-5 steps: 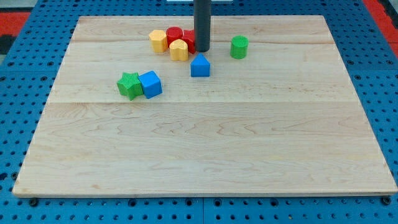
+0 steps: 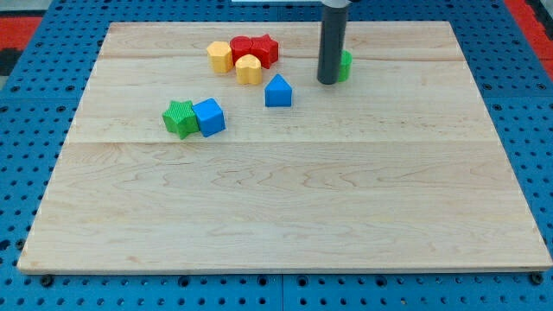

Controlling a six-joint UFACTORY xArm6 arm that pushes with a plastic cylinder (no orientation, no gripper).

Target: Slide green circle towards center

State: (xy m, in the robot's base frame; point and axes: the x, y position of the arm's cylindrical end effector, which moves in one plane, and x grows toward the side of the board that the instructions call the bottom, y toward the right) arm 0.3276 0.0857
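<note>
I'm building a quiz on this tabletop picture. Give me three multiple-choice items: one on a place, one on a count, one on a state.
1. Where is my tip relative to the green round block?
A. Just at its left in the view
B. Far below it
C. At the board's bottom edge

2. How many blue blocks lie on the wooden board?
A. One
B. Two
C. Three

3. How much of the green round block shows?
A. All
B. Only part, behind the dark rod
C. None

Answers:
1 A, the rod's end stands against that block's left side.
2 B, the blue house-shaped block and the blue cube.
3 B, the rod covers its left part.
</note>
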